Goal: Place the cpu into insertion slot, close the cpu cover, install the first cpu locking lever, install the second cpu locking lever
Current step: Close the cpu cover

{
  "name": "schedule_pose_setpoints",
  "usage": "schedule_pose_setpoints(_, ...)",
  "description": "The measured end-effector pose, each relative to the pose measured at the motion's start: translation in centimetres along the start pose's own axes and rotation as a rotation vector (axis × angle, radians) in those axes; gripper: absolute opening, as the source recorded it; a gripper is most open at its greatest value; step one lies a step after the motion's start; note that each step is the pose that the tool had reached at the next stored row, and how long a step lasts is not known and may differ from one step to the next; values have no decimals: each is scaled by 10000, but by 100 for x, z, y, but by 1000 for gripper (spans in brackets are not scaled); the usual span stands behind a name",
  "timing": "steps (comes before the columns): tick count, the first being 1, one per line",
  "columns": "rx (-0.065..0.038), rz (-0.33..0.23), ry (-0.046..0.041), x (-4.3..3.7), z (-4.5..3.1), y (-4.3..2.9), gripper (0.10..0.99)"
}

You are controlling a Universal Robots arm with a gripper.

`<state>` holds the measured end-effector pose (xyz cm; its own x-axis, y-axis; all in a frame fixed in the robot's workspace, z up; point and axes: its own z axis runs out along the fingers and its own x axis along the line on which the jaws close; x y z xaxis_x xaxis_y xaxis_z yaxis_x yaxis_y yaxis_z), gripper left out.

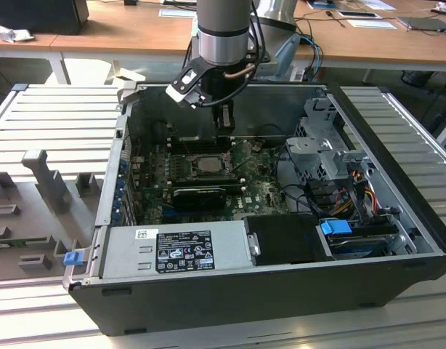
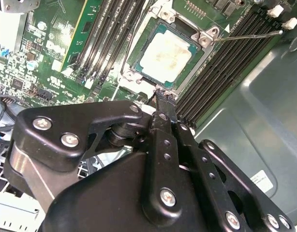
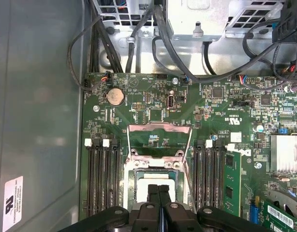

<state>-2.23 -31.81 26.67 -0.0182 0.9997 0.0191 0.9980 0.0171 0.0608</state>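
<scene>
Gripper clenched shut, empty — just above the cpu seated in its socket — cpu cover raised.

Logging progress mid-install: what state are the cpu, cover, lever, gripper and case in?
cpu: in place, uncovered.
cpu cover: flipped open.
locking lever: unlatched, swung out.
gripper: shut, just above the cpu.
computer case: side open.
</scene>
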Motion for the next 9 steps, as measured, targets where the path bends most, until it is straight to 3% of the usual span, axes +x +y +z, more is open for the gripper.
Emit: schedule_pose_setpoints(9,1,-1,-2,1,-22,33,106)
